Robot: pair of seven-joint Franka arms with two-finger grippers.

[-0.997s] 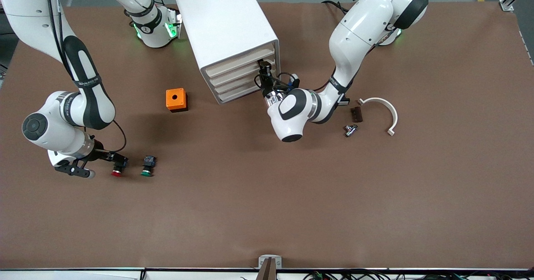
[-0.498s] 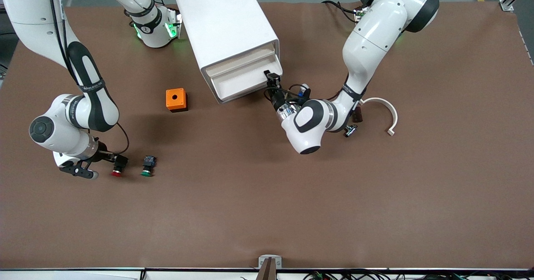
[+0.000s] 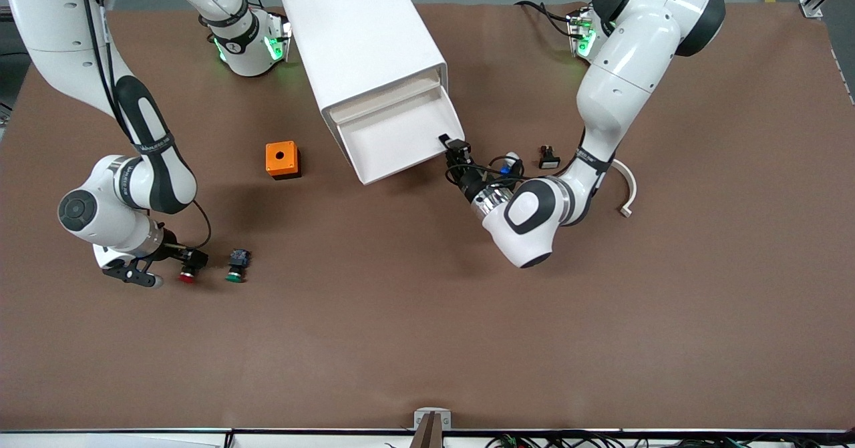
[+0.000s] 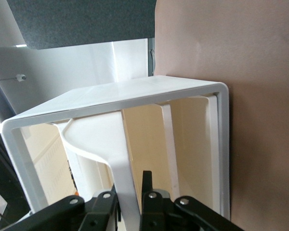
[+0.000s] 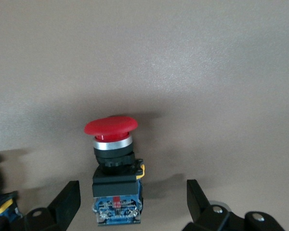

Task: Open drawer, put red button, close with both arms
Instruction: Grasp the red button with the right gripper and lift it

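Clearly the opening step is nearly done: the left gripper has its jaws pinched on the front lip of the drawer, the topmost tray of the white cabinet, which now stands well out over the bench. The right gripper sits low at the right arm's end of the bench with its jaws spread on either side of the red button, which lies on the bench, blue rear block between the fingers and not yet pinched. Just beside it lies the green button, close enough that the closing jaws should stay square to avoid nudging it. Next, I judge, the right jaws must close on the button's body, lift, and carry it over the orange box toward the tray. That tray looks bare and wide, its rim low, so the drop has generous room.
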